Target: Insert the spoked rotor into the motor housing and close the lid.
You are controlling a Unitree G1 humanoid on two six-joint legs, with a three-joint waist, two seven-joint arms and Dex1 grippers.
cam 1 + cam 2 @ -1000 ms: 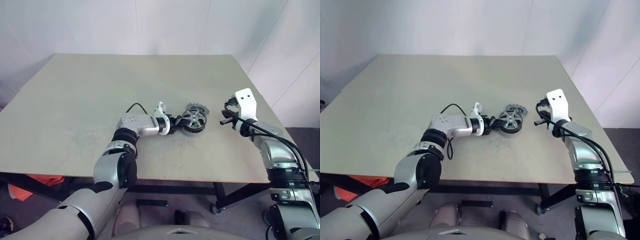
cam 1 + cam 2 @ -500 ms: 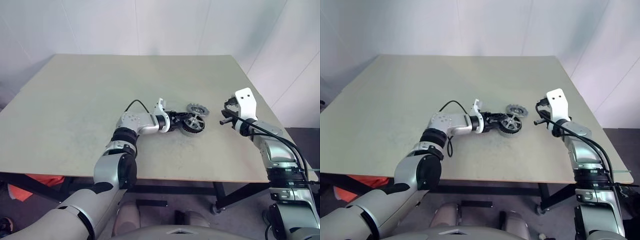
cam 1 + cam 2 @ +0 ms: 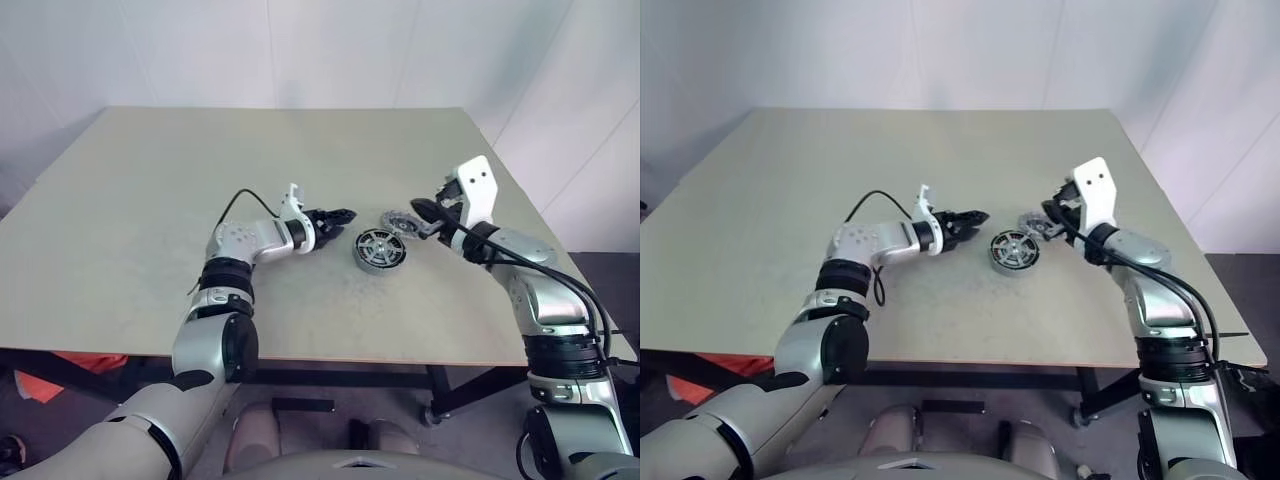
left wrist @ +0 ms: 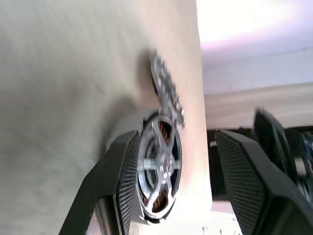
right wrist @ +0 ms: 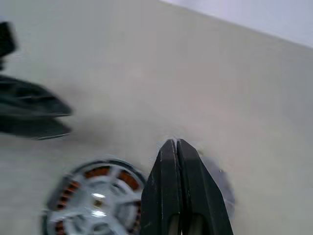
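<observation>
Rotor (image 3: 380, 249): sits in the housing (image 3: 379, 262), frame centre.
Lid (image 3: 400, 222): flat on desk (image 3: 150, 190), upper right of housing.
Left gripper (image 3: 343, 215): parted, empty.
Right gripper (image 3: 418, 209): closed, empty; risks shoving the lid away.

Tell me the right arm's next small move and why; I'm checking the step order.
Probably open the right claw over the lid. The spoked rotor already sits in the motor housing, the left claw is open and clear, and the lid lies unplaced beside the housing.
</observation>
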